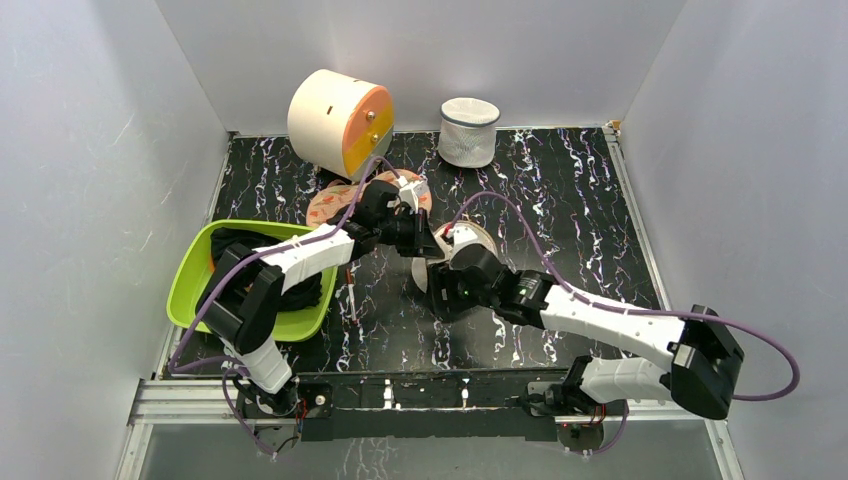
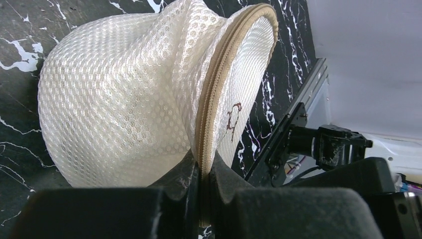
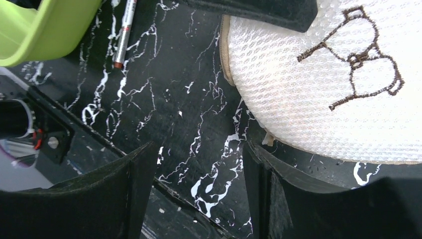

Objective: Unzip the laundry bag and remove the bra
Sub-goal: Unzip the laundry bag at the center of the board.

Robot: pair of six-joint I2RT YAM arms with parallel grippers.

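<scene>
The laundry bag (image 2: 119, 99) is a cream mesh dome lying on its side on the black marbled table, its flat face with the dark brown line drawing (image 3: 348, 69) turned toward the right arm. My left gripper (image 2: 204, 184) is shut on the bag's tan zip trim (image 2: 214, 109) at the rim. My right gripper (image 3: 199, 169) is open just below the flat face, with only tabletop between its fingers; its right finger (image 3: 278, 179) sits under the bag's rim beside a small tan tab (image 3: 268, 139). From above, both grippers meet at the bag (image 1: 470, 242). The bra is hidden.
A lime green bin (image 1: 200, 275) holding a black garment stands at the left. An orange patterned cloth (image 1: 330, 207) lies behind the left arm. A cream drum with an orange face (image 1: 335, 120) and a white cylindrical mesh bag (image 1: 468, 130) stand at the back. A pen (image 3: 123, 35) lies near the bin.
</scene>
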